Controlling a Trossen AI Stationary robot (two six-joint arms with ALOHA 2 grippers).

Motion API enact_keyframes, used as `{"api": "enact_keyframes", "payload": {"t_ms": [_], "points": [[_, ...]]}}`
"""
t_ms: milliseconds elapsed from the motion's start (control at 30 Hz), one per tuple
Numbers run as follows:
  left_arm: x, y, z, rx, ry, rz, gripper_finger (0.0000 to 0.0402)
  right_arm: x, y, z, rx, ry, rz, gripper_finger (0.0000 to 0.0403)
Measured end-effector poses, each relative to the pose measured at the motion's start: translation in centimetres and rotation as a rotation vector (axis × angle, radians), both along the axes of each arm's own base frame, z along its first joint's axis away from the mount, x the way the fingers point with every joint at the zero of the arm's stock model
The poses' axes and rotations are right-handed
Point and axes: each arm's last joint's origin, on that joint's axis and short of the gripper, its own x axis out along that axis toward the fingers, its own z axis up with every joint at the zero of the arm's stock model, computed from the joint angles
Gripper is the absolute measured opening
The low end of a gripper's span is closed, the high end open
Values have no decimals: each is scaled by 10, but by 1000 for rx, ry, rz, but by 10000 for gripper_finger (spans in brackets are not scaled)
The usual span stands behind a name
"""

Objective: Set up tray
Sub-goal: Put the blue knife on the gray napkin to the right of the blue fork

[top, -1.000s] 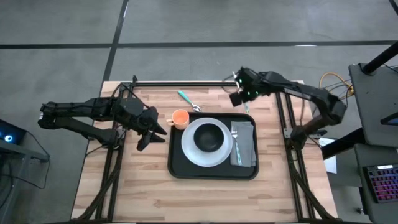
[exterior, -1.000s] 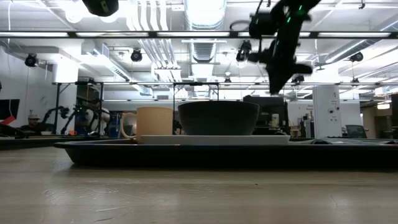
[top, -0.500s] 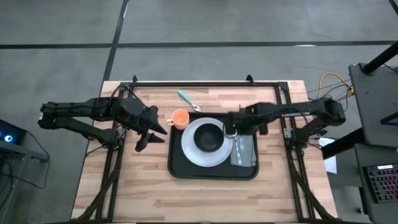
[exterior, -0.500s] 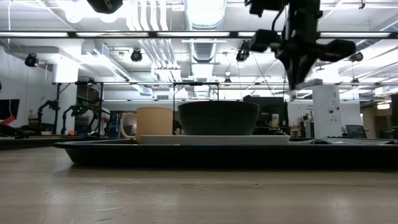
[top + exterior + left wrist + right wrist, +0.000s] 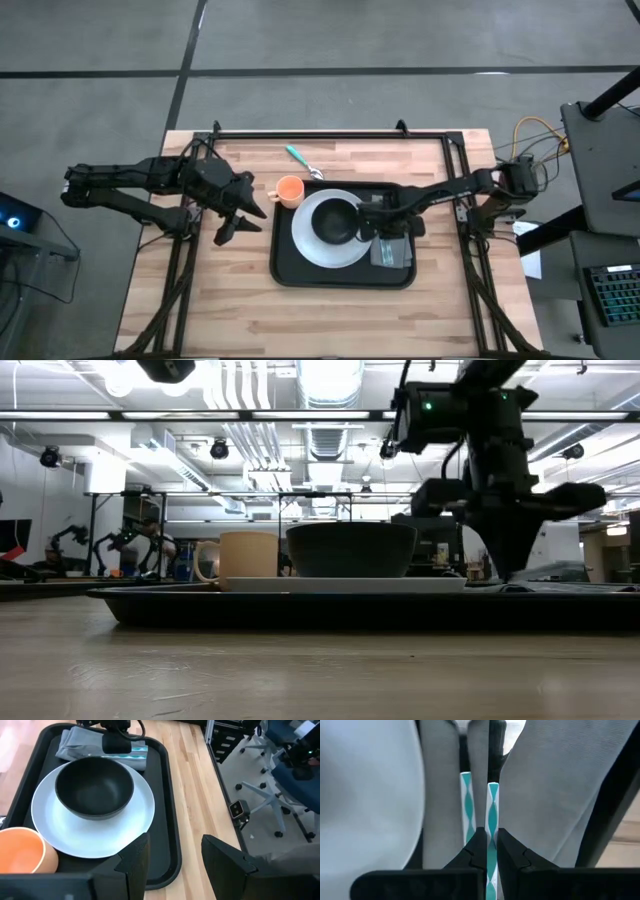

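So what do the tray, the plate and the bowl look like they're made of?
The tray looks like black plastic, going by its satin sheen and moulded raised rim. The plate is white with a smooth, faint gloss, so ceramic or melamine; I can't tell which. The bowl is dark with a matte, even surface, possibly glazed stoneware or plastic.

This is a big robot lab or workshop. Behind the wooden counter (image 5: 330, 310) the room has long ceiling lights (image 5: 330, 415), open pipes and ducts (image 5: 325, 385) up high, and more robot arms (image 5: 130, 540) on metal frames far back. The floor (image 5: 400, 35) is grey concrete, and rolling office chairs (image 5: 280, 790) and a keyboard (image 5: 612, 295) sit close by.
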Motion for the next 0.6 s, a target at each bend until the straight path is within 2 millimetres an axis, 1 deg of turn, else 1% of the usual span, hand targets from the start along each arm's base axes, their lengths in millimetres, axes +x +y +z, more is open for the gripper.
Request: {"api": "enact_keyframes", "payload": {"t_ms": [267, 367, 500, 600], "points": [[-1, 0, 0, -3, 8, 1, 159, -7, 0, -19, 2, -23, -22, 9], [-1, 0, 0, -9, 11, 6, 159, -8, 0, -22, 7, -31, -40, 12], [-1, 0, 0, -12, 12, 8, 159, -10, 0, -21, 6, -33, -43, 42], [-1, 0, 0, -14, 12, 9, 159, -13, 0, -15, 2, -4, -37, 70]]}}
